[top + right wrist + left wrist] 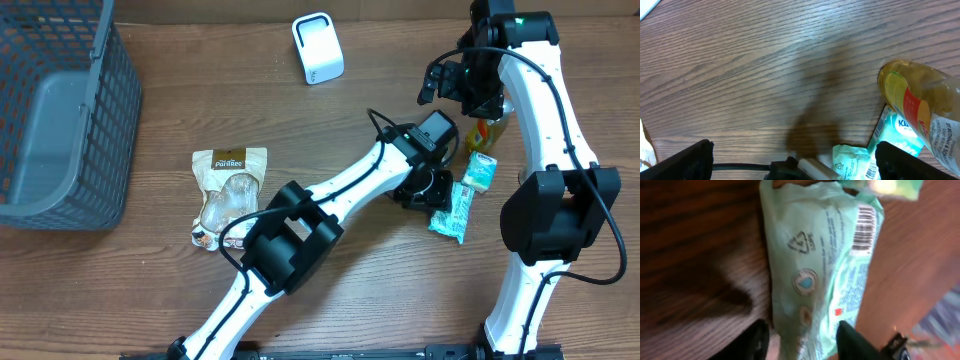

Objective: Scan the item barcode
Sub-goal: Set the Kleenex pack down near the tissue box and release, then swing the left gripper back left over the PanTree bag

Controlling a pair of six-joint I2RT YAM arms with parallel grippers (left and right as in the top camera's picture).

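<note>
Now | L gripper part-open astride pkt | R gripper wide, empty | bottle near

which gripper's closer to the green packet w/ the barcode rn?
Left. The left gripper straddles the end of the green packet, a finger on each side. The right gripper hangs open over the table by the bottle, apart from the packet.

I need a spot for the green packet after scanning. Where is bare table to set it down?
Bare wood lies between the basket and the white scanner, and between the scanner and the snack bag. Crowded by the right arm: the green packet, small teal pack and bottle bunch together there.
</note>
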